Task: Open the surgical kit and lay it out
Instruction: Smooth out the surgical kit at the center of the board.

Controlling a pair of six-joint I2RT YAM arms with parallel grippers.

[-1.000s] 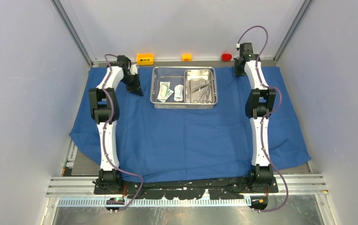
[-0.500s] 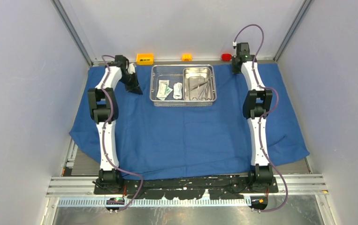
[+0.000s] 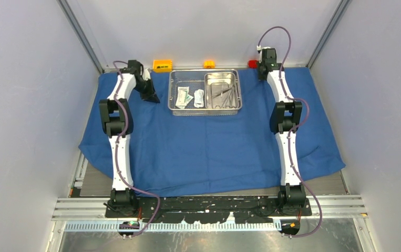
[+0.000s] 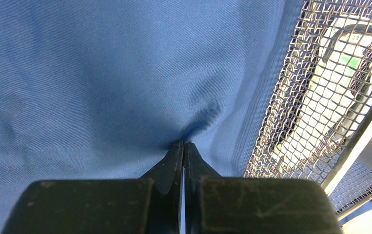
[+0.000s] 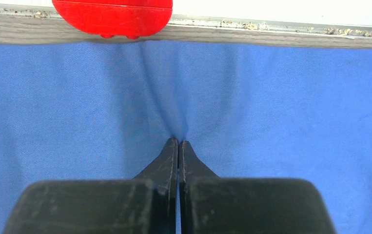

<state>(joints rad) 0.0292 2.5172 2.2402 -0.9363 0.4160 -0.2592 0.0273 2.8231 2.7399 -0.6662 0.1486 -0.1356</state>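
Left gripper: jaws closed, tips pinching a pucker of the cloth just beside the tray's left wall.
Right gripper: jaws closed, tips nipping a crease of the cloth near its far edge, just short of the red block.
Cloth: lay spread open across the table, passing under both arms.
Tray: steel mesh, sat on the cloth at the far middle, between the two grippers.
Pan: stood inside the tray's right half, holding thin steel instruments too small to tell apart.
Packets: white-green, lay in the tray's left half, beside the pan.
Far edge: an orange block and a yellow block sat beyond the cloth.
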